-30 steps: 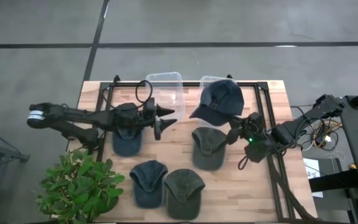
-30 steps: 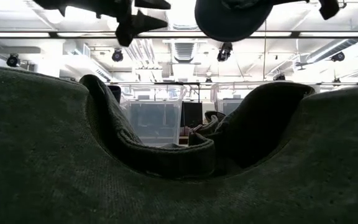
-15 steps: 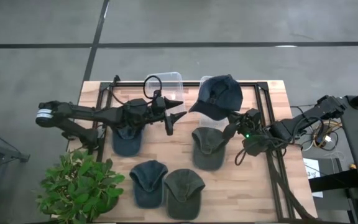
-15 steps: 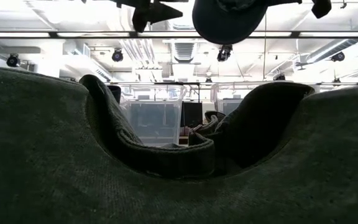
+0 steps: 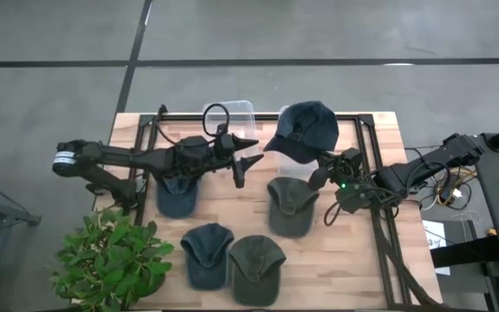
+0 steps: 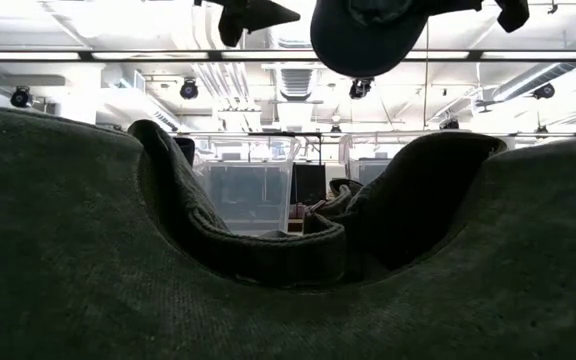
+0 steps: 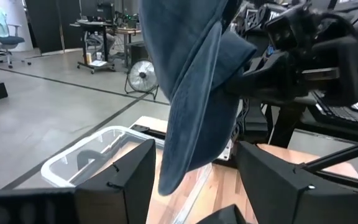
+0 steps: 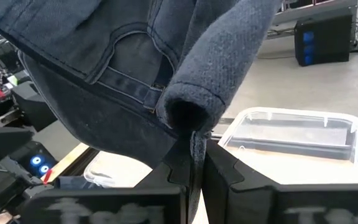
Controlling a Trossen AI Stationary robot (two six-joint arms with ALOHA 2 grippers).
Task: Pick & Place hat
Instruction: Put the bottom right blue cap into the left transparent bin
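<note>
High view is showing me my right gripper [image 5: 316, 178] pinching the blue hat [image 5: 307, 132] aloft over the right clear bin [image 5: 287, 115], drifting farther back, while my left gripper [image 5: 248, 162], jaws spread, is closing in beside it, likely nearing the drop.

Right gripper [image 8: 194, 163] pinching dark blue cap [image 8: 135, 74]; clear bin [image 8: 303, 134] behind.

Seen from directly overhead, the high camera takes in the whole wooden table [image 5: 379, 130] and both arms. The low camera sits at tabletop level, pressed close against a green cap [image 6: 288, 290], facing the room. Each wrist camera looks forward past its own fingers. All four views share the raised blue hat [image 5: 306, 130] [image 6: 368, 35] [image 7: 194, 93] [image 8: 123, 68].
</note>
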